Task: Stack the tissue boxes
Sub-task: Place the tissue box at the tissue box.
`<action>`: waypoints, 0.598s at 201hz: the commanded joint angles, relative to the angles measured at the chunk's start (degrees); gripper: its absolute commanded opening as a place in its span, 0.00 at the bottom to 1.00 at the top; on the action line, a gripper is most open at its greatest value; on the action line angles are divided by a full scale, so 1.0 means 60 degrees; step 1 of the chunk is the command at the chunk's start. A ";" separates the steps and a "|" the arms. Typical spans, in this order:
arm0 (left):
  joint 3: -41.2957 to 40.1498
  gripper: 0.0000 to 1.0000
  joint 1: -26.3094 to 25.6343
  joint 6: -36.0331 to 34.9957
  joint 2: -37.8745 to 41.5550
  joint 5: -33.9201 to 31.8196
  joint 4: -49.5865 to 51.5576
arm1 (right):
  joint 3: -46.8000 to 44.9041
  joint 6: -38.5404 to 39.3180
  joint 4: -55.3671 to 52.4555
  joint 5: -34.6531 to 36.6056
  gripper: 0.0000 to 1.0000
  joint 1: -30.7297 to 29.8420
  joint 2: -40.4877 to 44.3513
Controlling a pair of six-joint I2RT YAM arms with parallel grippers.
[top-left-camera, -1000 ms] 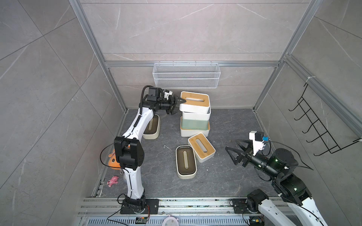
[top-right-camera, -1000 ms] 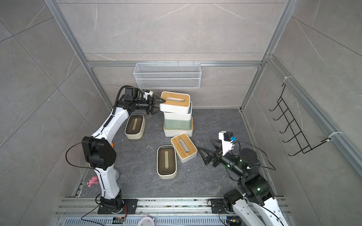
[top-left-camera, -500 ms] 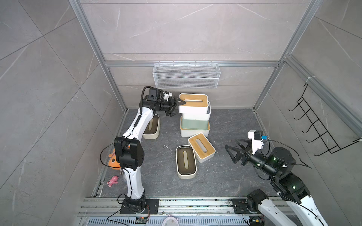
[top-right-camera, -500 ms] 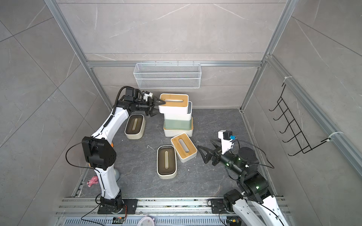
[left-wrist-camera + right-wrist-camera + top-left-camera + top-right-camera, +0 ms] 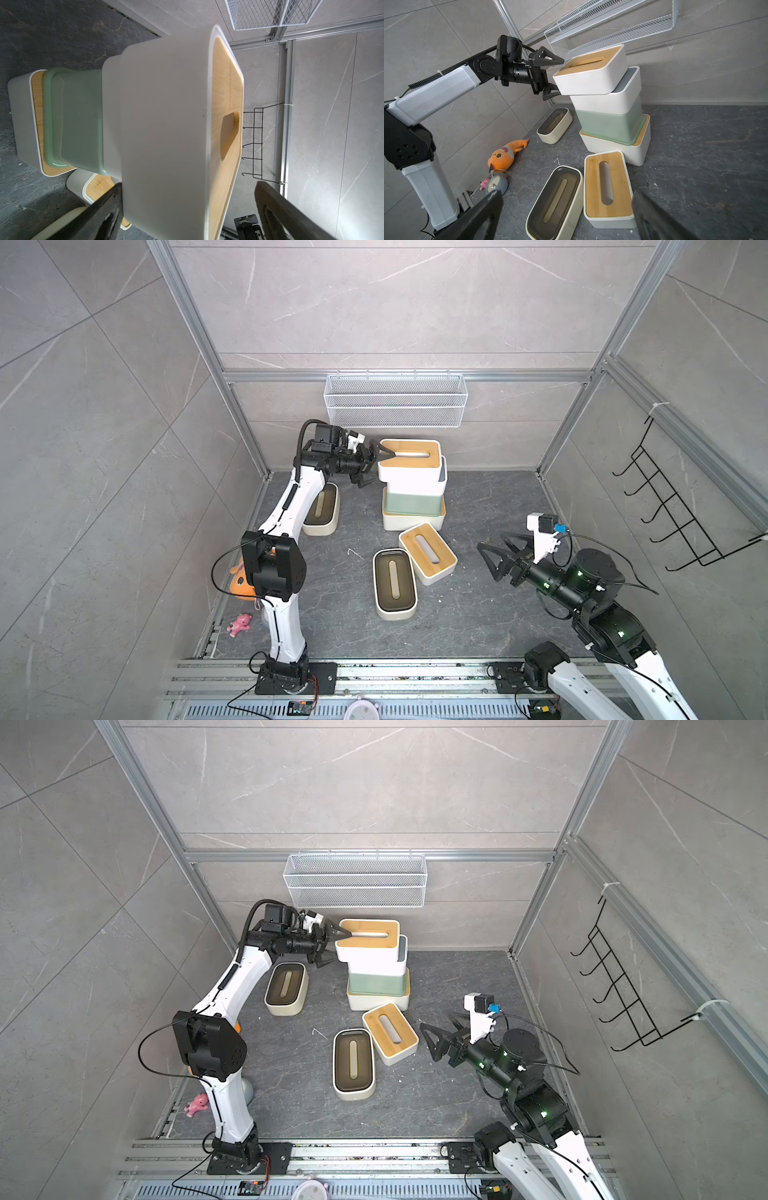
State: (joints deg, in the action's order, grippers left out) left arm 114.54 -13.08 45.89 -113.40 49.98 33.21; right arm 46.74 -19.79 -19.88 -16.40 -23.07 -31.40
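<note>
No text, label, brand or number is legible; the small clock [image 5: 494,184] dial is too small to read.

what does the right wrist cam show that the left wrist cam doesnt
Only right wrist: the orange plush toy, a small clock, the cream box by the wall, and the grey-blue lid under the tilted top box. Only left wrist: the black hook rack on the wall. Both: the left gripper open around the top box's end, the sage green box on a bamboo-lidded bottom box, the loose bamboo-lidded box, and the wire mesh basket.
</note>
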 commanded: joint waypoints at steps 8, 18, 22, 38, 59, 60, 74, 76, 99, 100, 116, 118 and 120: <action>0.0511 0.99 0.0070 -0.0380 -0.0025 -0.0111 0.0364 | 0.0216 -0.0080 0.0237 0.0214 1.00 -0.0026 0.0003; 0.0526 0.99 0.0071 -0.0411 -0.0036 -0.0175 0.0422 | 0.0229 -0.0071 0.0252 0.0214 1.00 -0.0024 -0.0018; 0.0533 0.99 0.0069 -0.0412 -0.0039 -0.0181 0.0428 | 0.0223 -0.0085 0.0270 0.0217 1.00 -0.0035 -0.0033; 0.0593 0.99 0.0068 -0.0476 -0.0054 -0.0275 0.0527 | 0.0236 -0.0116 0.0269 0.0202 1.00 -0.0035 -0.0098; 0.0734 0.99 0.0077 -0.0534 -0.0096 -0.0289 0.0632 | 0.0251 -0.0219 0.0327 0.0181 1.00 -0.0031 -0.0222; 0.0746 0.99 0.0081 -0.0539 -0.0097 -0.0295 0.0632 | 0.0252 -0.0218 0.0333 0.0183 1.00 -0.0027 -0.0227; 0.0870 0.99 0.0078 -0.0605 -0.0084 -0.0362 0.0775 | 0.0292 -0.0311 0.0382 0.0218 1.00 -0.0024 -0.0310; 0.0893 0.99 0.0076 -0.0621 -0.0084 -0.0376 0.0785 | 0.0309 -0.0328 0.0383 0.0230 1.00 -0.0023 -0.0324; 0.1071 0.99 0.0086 -0.0725 -0.0004 -0.0499 0.0965 | 0.0448 -0.0485 0.0394 0.0390 1.00 -0.0033 -0.0518; 0.1076 0.99 0.0093 -0.0737 0.0000 -0.0510 0.0989 | 0.0453 -0.0490 0.0396 0.0397 1.00 -0.0028 -0.0528; 0.1214 0.99 0.0125 -0.0864 0.0048 -0.0722 0.1237 | 0.0526 -0.0639 0.0498 0.0346 1.00 -0.0027 -0.0671; 0.1224 0.99 0.0121 -0.0873 0.0048 -0.0744 0.1263 | 0.0544 -0.0652 0.0511 0.0328 1.00 -0.0027 -0.0689; 0.1234 0.99 0.0120 -0.0875 0.0056 -0.0753 0.1280 | 0.0552 -0.0663 0.0514 0.0312 1.00 -0.0034 -0.0722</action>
State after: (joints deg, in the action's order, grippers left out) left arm 119.31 -13.06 42.94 -113.86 46.83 38.44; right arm 47.86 -21.74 -19.42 -14.94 -23.07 -34.81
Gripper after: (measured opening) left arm 0.993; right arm 0.992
